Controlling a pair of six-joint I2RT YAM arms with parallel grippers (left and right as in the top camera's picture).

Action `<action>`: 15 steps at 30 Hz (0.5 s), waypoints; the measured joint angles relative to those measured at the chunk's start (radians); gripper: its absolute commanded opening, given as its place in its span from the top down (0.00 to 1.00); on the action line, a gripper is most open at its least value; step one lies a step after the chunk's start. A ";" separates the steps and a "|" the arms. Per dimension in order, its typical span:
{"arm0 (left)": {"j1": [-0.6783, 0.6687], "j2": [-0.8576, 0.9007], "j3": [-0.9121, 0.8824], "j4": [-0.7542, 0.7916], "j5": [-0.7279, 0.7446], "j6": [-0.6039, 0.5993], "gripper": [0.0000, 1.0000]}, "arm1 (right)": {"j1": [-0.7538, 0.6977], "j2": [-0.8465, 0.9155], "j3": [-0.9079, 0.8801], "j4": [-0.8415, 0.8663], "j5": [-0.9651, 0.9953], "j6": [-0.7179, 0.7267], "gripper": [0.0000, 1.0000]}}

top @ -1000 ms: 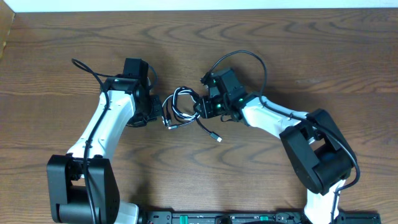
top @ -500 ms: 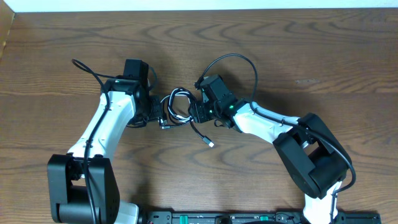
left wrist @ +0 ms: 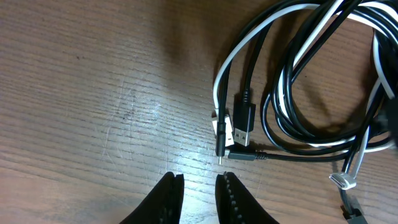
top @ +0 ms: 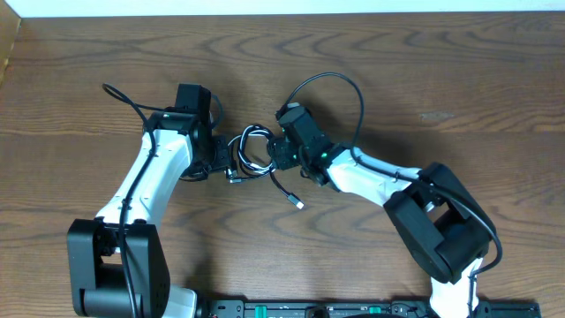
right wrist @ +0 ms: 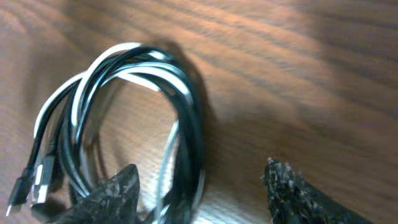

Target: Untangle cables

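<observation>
Several cables (right wrist: 189, 118), black and white, lie coiled together on the desk (left wrist: 93, 93) between both claws. Left claw (left wrist: 198, 183): narrow gap, empty, just short of the plugs (left wrist: 244, 117). Right claw (right wrist: 199, 169): spread wide, coil beside one finger, nothing clamped.

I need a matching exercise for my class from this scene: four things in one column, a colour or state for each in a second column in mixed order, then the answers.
Column one
1. left gripper
2. right gripper
3. black cable
4. table

Column two
A. brown, with wood grain
B. fingers set wide apart
C. one plug end trails out of the tangle
D. fingers close together, nothing between them

Pairs: 1-D, 2-B, 3-C, 4-A
</observation>
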 measured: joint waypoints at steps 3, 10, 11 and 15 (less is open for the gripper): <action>0.000 0.000 0.000 0.001 0.000 0.000 0.76 | 0.016 0.024 0.000 -0.001 0.000 0.001 0.62; 0.000 0.000 0.000 0.001 0.000 0.000 0.76 | 0.019 0.035 0.004 -0.004 -0.062 0.002 0.92; 0.000 0.000 0.000 0.002 0.000 0.000 0.76 | 0.018 0.035 0.005 -0.008 -0.082 0.005 0.93; 0.000 0.000 0.000 0.002 -0.005 0.000 0.75 | 0.018 0.035 0.008 -0.047 -0.190 0.004 0.96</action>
